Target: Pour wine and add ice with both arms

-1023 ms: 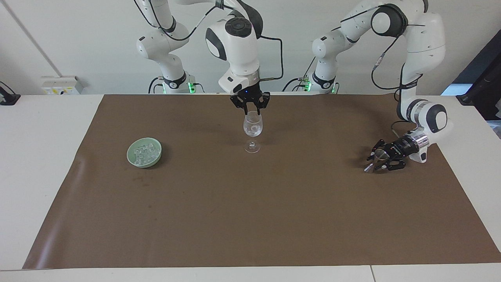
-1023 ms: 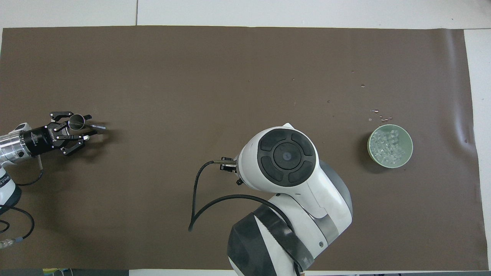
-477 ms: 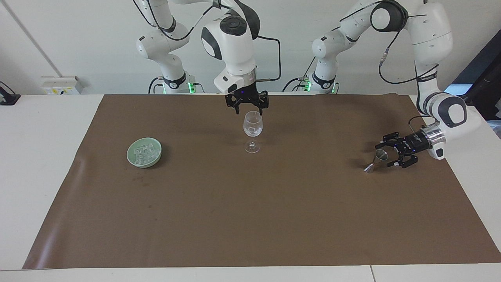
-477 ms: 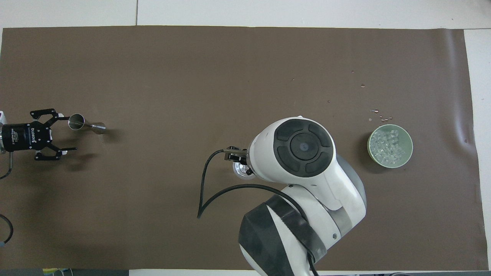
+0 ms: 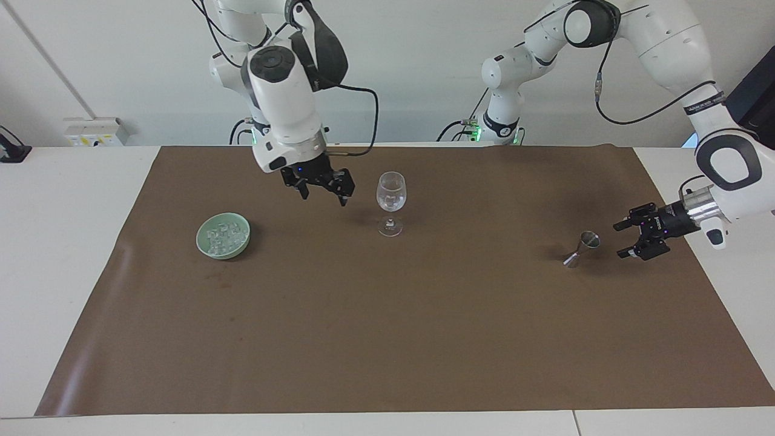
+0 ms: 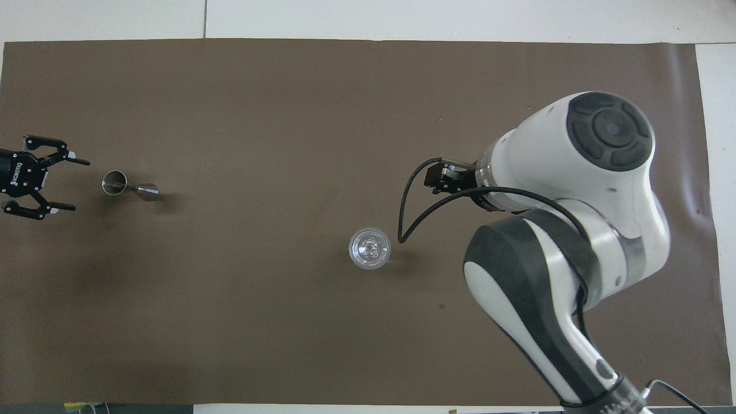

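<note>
A clear wine glass [image 5: 391, 197] [image 6: 370, 248] stands upright mid-mat, with something glassy in its bowl. No wine is in view. The ice [image 5: 223, 234] lies heaped in a pale green bowl [image 5: 241, 244] toward the right arm's end; the right arm hides both from overhead. My right gripper [image 5: 324, 197] hangs open and holds nothing, over the mat between bowl and glass. A small metal jigger [image 5: 582, 247] [image 6: 127, 186] lies tilted on the mat toward the left arm's end. My left gripper [image 5: 619, 241] [image 6: 79, 185] is open just beside it, apart from it.
A brown mat [image 5: 387, 339] covers most of the white table [image 5: 60, 242]. A few small drops or chips show on the mat in the overhead view, near where the right arm [image 6: 575, 190] covers the bowl.
The right gripper opened and swung from above the glass toward the bowl. The left gripper opened, let go of the jigger and drew back toward its end of the table.
</note>
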Motion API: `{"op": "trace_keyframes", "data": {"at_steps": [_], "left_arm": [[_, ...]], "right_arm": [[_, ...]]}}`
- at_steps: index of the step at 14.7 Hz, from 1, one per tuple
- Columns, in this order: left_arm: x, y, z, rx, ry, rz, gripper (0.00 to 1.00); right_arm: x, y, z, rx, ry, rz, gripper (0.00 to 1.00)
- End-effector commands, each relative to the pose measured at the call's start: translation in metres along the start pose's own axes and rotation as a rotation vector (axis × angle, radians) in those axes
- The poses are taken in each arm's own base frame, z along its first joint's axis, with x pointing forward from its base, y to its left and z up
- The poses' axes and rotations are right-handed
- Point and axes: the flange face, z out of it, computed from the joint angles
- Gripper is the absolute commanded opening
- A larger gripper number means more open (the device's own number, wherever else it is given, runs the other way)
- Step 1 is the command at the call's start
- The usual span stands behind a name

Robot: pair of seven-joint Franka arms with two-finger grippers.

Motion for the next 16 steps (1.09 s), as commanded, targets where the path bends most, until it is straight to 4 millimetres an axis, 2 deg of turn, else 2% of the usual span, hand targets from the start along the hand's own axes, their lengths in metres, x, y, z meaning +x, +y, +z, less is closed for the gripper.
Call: {"op": "trace_keyframes", "data": {"at_steps": [1,3,5,7,9,10,11,12,14,15,16], "left_arm": [[-0.039,0.014,-0.032,0.069,0.100,0.299,1.00],[-0.054,0.016,-0.046,0.087,0.113,0.443,1.00],[-0.084,0.033,-0.051,0.143,0.143,0.542,1.00],[-0.119,0.051,-0.051,0.283,0.190,0.669,1.00],[-0.142,0.059,-0.057,0.296,0.223,0.723,1.00],[-0.160,0.070,-0.058,0.320,0.244,0.777,1.00],[-0.175,0.076,-0.059,0.364,0.268,0.810,1.00],[-0.196,0.086,-0.057,0.393,0.286,0.852,1.00],[-0.224,0.093,-0.061,0.398,0.298,0.894,1.00],[-0.237,0.095,-0.061,0.401,0.301,0.912,1.00],[-0.249,0.097,-0.065,0.397,0.310,0.930,1.00]], "right_arm": [[0.022,0.066,-0.034,-0.005,0.003,-0.048,1.00],[0.037,0.106,-0.054,0.004,0.026,-0.124,1.00],[0.054,0.154,-0.060,-0.008,0.003,-0.159,1.00],[0.060,0.184,-0.071,-0.048,-0.020,-0.234,1.00],[0.058,0.198,-0.086,-0.060,0.001,-0.231,1.00],[0.054,0.203,-0.090,-0.068,-0.026,-0.225,1.00],[0.050,0.196,-0.106,-0.070,-0.032,-0.238,1.00],[0.051,0.204,-0.115,-0.082,-0.043,-0.228,1.00],[0.058,0.232,-0.124,-0.083,-0.039,-0.232,1.00],[0.058,0.240,-0.127,-0.081,-0.045,-0.235,1.00],[0.054,0.240,-0.135,-0.078,-0.044,-0.239,1.00]]}}
